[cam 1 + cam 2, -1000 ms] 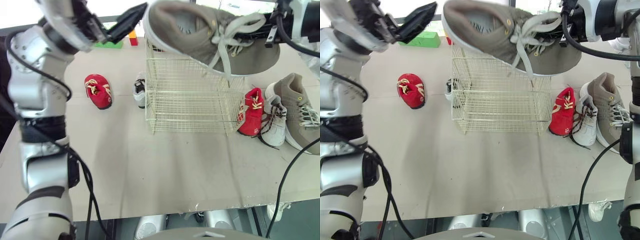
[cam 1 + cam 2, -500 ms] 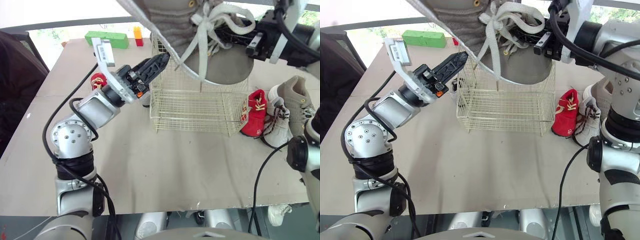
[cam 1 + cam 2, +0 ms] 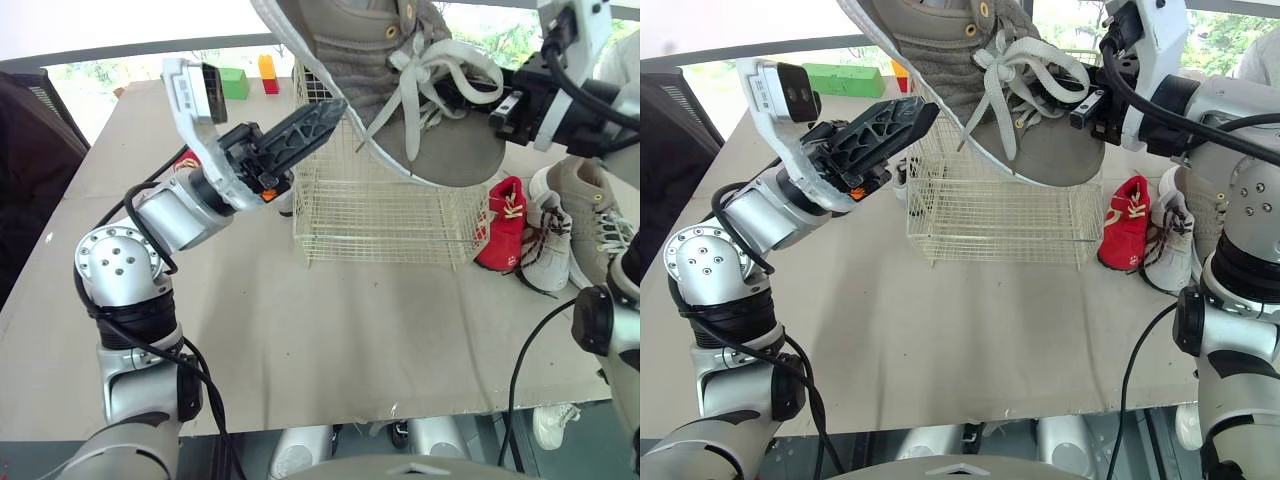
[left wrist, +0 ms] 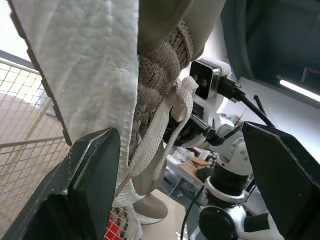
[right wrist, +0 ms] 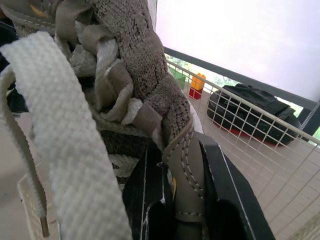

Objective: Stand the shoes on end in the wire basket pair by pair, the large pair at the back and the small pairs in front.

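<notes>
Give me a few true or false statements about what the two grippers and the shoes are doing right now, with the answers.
1. The right gripper is shut on the large grey shoe. True.
2. The large grey shoe stands inside the wire basket. False: it is held in the air above the basket.
3. The left gripper is open. True.
4. A red shoe lies to the right of the basket, beside a white shoe. True.
5. The green block sits in the basket. False: it is on the table, near the far edge.
</notes>
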Tool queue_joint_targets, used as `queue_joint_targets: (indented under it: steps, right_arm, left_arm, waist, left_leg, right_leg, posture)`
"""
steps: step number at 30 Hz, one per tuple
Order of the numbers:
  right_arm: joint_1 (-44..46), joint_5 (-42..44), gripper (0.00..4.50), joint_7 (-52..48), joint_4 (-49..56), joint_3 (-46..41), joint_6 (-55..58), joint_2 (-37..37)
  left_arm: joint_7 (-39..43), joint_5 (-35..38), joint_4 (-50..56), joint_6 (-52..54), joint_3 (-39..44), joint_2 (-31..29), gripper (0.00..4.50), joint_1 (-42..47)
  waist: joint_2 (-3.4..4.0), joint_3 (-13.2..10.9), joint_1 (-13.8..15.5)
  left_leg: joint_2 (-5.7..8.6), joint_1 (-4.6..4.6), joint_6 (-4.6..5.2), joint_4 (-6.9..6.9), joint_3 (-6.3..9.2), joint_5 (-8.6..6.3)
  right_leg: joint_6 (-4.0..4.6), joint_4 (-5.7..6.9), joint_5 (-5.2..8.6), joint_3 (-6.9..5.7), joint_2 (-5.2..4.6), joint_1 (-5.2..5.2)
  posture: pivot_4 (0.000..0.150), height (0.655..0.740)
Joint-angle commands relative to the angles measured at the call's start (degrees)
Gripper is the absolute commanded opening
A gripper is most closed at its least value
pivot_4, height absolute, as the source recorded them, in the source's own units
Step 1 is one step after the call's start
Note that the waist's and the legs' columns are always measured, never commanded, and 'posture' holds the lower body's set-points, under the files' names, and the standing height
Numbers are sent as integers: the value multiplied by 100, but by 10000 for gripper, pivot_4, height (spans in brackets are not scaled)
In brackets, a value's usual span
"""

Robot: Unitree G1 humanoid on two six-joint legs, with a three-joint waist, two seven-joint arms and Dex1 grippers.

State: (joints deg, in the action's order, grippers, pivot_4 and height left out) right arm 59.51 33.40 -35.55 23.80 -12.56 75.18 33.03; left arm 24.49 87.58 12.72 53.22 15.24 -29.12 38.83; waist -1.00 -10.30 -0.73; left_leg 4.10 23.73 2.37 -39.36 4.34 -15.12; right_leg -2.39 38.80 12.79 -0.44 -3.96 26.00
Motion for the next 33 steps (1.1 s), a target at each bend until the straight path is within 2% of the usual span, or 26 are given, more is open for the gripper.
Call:
queue_joint_targets:
  steps: [1,6,10,17,18,19,20,22,24,26,28,29,31,33]
  right_arm:
    - [131,578,3,-41,384,-348,77,-52]
    - [172,766,3,168,458,-467,183,-8]
    - [33,1209,3,114,785,-432,225,-51]
    - [-192,1477,3,310,904,-455,184,-81]
    - [-241,1486,0,356,924,-456,163,-108]
    - [-288,1499,0,409,943,-466,153,-125]
    - [-335,1510,0,468,964,-478,143,-139]
    - [-483,1511,0,605,1040,-534,33,-222]
    - [-683,1437,0,758,1149,-551,-181,-317]
    - [-892,1526,0,819,1156,-612,-309,-444]
    - [-1130,1220,0,910,1325,-519,-709,-316]
    - [-1279,1182,9223,990,1422,-562,-805,-283]
    - [-1645,1232,16369,1029,1670,-709,-966,-188]
    - [-2471,1432,26146,936,2275,-1307,-1350,-104]
  left_arm:
    - [-103,-326,27,-145,-105,30,41729,154]
    - [-339,-788,106,-299,-54,41,41729,-15]
    - [-599,-1083,96,-427,-228,298,41729,183]
    - [-548,-954,205,-359,-190,440,41729,178]
    - [-441,-979,208,-346,-201,414,36542,164]
    - [-330,-1047,218,-348,-217,376,34779,156]
    - [-265,-1097,218,-360,-214,352,30773,159]
    - [-178,-1195,172,-401,-191,298,21373,216]
    - [7,-1368,111,-451,-185,192,15341,295]
    - [276,-1625,-1,-524,-196,37,14316,433]
    - [598,-1971,-196,-665,-236,-140,14275,659]
    - [836,-2241,-337,-836,-287,-240,14272,817]
    - [1188,-2580,-749,-1030,-320,-373,14271,1188]
    - [1971,-3167,-1586,-1428,-519,-631,14271,1883]
  waist:
    - [0,0,7]
    - [0,0,-19]
    - [-1,1,28]
    - [-1,1,0]
    - [-1,1,-6]
    - [-1,1,-8]
    - [-1,1,-8]
    - [-1,1,-5]
    - [-1,1,2]
    - [-2,1,2]
    - [-1,1,19]
    - [-1,1,23]
    - [-2,1,35]
    - [-4,2,66]
  left_leg:
    - [0,0,0,0,0,0]
    - [0,-3,0,4,-2,0]
    - [0,-1,0,4,-2,0]
    - [1,-2,1,4,-2,0]
    - [0,-3,1,5,-2,0]
    - [0,-3,1,5,-2,0]
    - [0,-4,1,5,-2,0]
    - [0,-4,1,5,-2,0]
    - [0,-3,1,5,-2,0]
    - [0,-3,1,5,-2,0]
    - [1,-3,1,4,-2,0]
    - [2,-3,1,4,-2,0]
    - [3,-2,1,4,-2,0]
    - [3,2,1,5,5,0]
  right_leg:
    - [0,0,0,0,0,0]
    - [0,0,0,5,1,0]
    - [0,-3,0,3,-1,-1]
    - [0,-4,0,2,-1,-4]
    - [0,-4,0,2,-1,-4]
    - [0,-3,0,2,0,-4]
    - [0,-3,0,2,0,-4]
    - [0,-3,0,2,0,-4]
    - [0,-3,0,2,0,-4]
    - [0,-4,0,2,1,-4]
    - [0,-3,0,2,1,-4]
    - [0,-3,0,0,1,-4]
    - [0,-4,0,-2,1,-4]
    - [0,-8,0,-11,3,-6]
  posture:
    - [1500,7400]
    - [1500,7400]
    - [1500,7400]
    - [1500,7400]
    - [1500,7400]
    - [1500,7400]
    - [1500,7400]
    - [1500,7400]
    - [1500,7400]
    - [1500,7400]
    - [1500,7400]
    - [1500,7400]
    - [1500,7400]
    - [1500,7400]
